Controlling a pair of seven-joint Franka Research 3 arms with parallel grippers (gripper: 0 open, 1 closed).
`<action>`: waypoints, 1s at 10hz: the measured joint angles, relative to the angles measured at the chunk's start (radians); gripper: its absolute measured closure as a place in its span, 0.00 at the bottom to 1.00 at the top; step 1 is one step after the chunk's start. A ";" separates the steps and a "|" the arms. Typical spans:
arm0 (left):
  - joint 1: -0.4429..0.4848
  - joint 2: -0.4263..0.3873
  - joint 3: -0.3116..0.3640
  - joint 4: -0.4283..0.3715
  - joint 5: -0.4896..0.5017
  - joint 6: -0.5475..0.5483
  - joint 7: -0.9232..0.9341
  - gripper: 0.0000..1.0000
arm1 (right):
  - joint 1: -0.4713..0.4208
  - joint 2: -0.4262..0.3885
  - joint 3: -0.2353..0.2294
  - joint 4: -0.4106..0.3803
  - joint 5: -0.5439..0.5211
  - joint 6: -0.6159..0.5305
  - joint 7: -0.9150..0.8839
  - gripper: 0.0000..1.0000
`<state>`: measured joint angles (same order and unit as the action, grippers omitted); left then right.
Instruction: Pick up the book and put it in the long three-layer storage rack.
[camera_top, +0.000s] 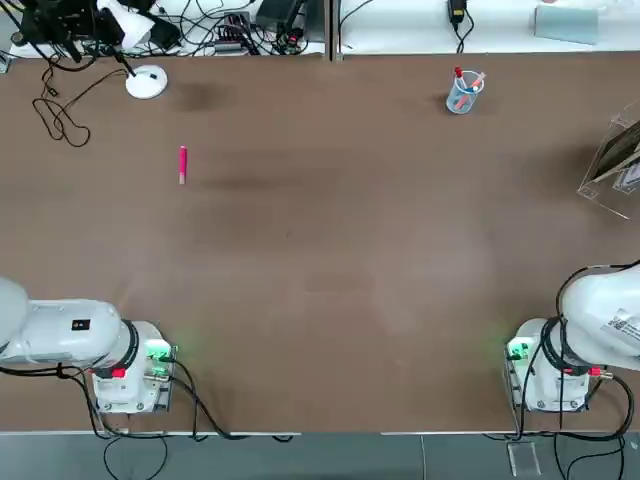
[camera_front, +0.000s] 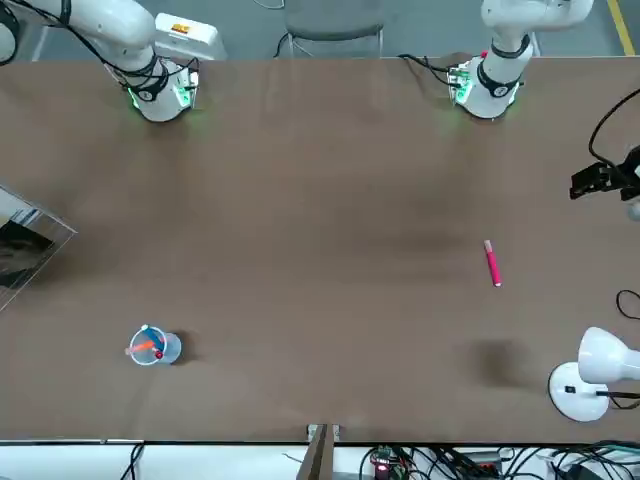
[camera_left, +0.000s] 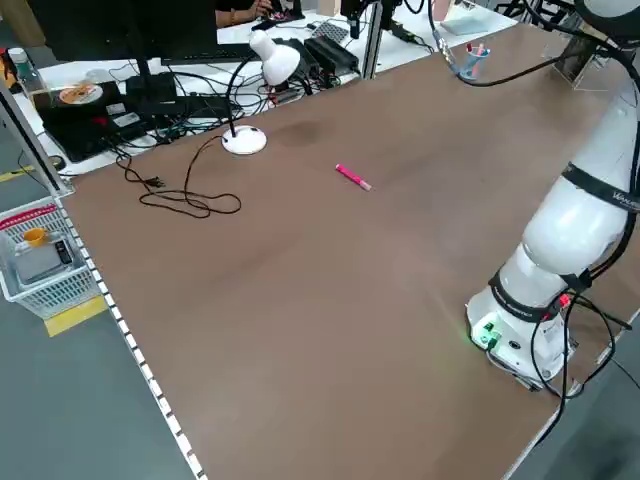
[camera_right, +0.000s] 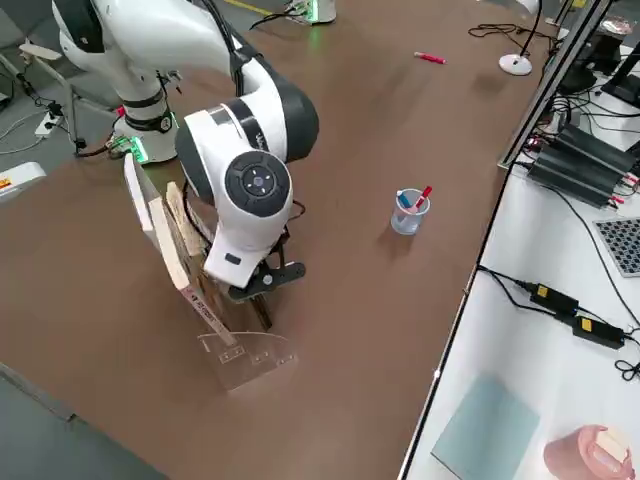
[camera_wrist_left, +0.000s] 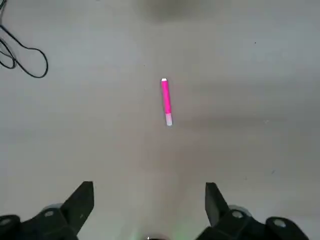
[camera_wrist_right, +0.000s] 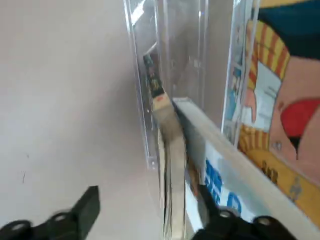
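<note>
One book (camera_wrist_right: 167, 165) apparently slotted in rack (camera_wrist_right: 145, 100); right jaws spread.

in the top view we find the rack (camera_top: 612, 165) at the right edge, the pen cup (camera_top: 463, 92) at upper right, the marker (camera_top: 183, 164) at left of centre, and the lamp (camera_top: 146, 82) above it at upper left; the book (camera_wrist_right: 169, 150) stands inside the rack.

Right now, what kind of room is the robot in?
Probably a robot lab or workshop. Two white robot arms stand bolted to a big brown table, and tangled cables and a monitor crowd the bench behind it.
</note>
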<state>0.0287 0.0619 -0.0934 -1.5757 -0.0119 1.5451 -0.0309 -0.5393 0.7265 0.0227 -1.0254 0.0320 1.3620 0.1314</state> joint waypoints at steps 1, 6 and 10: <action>0.000 0.000 0.000 0.002 0.000 0.000 0.000 0.02 | 0.006 -0.004 0.002 0.017 0.000 -0.025 -0.001 0.00; 0.000 0.000 0.000 0.017 0.000 0.000 0.000 0.01 | 0.028 -0.016 0.018 0.052 0.001 -0.050 -0.022 0.00; 0.001 0.000 0.001 0.033 0.000 0.000 0.000 0.00 | 0.043 -0.016 0.034 0.055 0.001 -0.031 -0.045 0.00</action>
<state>0.0300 0.0614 -0.0926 -1.5429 -0.0119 1.5451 -0.0310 -0.4961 0.7107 0.0569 -0.9701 0.0326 1.3310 0.0865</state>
